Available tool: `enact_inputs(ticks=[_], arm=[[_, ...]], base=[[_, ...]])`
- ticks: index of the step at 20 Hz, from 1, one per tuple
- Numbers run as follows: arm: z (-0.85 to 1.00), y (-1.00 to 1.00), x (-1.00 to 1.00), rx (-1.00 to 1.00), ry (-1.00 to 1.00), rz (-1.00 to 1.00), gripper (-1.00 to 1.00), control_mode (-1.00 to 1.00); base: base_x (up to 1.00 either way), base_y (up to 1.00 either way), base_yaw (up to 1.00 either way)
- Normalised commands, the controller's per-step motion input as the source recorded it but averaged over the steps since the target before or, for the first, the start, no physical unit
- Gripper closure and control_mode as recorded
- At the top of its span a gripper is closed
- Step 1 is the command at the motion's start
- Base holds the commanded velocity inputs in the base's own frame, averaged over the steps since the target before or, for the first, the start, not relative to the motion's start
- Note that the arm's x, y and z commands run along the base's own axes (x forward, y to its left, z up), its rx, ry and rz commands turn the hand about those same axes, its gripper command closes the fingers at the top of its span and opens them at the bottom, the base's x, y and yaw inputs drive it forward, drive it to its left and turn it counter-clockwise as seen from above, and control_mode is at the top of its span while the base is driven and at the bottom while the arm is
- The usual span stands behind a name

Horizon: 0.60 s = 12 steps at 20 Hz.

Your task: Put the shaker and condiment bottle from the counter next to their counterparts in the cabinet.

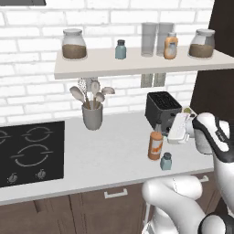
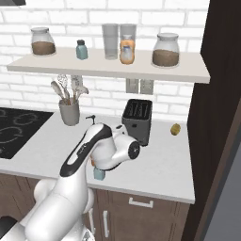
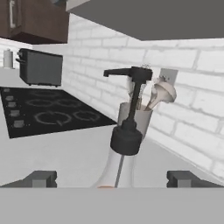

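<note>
Fingers (image 3: 41,178) stand spread as wide as they go, one on each side of the condiment bottle (image 1: 156,145), gripping nothing yet; in the hand view the neck and black pump rise right between the two dark tips. The gripper (image 1: 178,130) comes at the bottle side-on, just beside its upper part.

That bottle stands upright near the front of the counter (image 1: 105,155), in front of the toaster (image 1: 162,109). It is tall, slim and smooth, orange-brown with a white-and-orange label, so I'd judge it rigid but slick and easy to tip. The thin spout looks too frail to carry by; the round body below the collar seems the safer place to pinch, squarely, so it does not swivel.

Just beside its foot sits the shaker (image 1: 166,161), tiny, blue-grey and translucent with a dark cap. It looks light, and a careless sweep of the hand could knock it over.

Overhead, the cabinet (image 1: 137,66) is a thick pale slab without doors. On it stand the twin shaker (image 1: 120,49) and the squat orange bottle (image 1: 170,46), next to two clear tumblers (image 1: 153,39) and between two brown-filled glass jars (image 1: 74,44).

Further left on the counter, a grey crock of wooden spoons (image 1: 92,109) and a glossy black cooktop (image 1: 29,151) sit against the white brick wall (image 1: 36,82).
</note>
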Motion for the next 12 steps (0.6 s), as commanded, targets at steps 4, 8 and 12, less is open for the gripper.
enact_inputs(ticks=[4, 8, 12], arm=[[-0.11, 0.0, 0.34, 0.04, 0.0, 0.0, -1.0, -1.0], [-0.06, 0.0, 0.27, 0.05, 0.0, 0.0, -1.0, -1.0], [-0.05, 0.0, 0.23, 0.03, 0.0, 0.0, -1.0, -1.0]], base=[[0.0, 0.0, 0.0], [0.0, 0.0, 0.0], [0.0, 0.0, 0.0]])
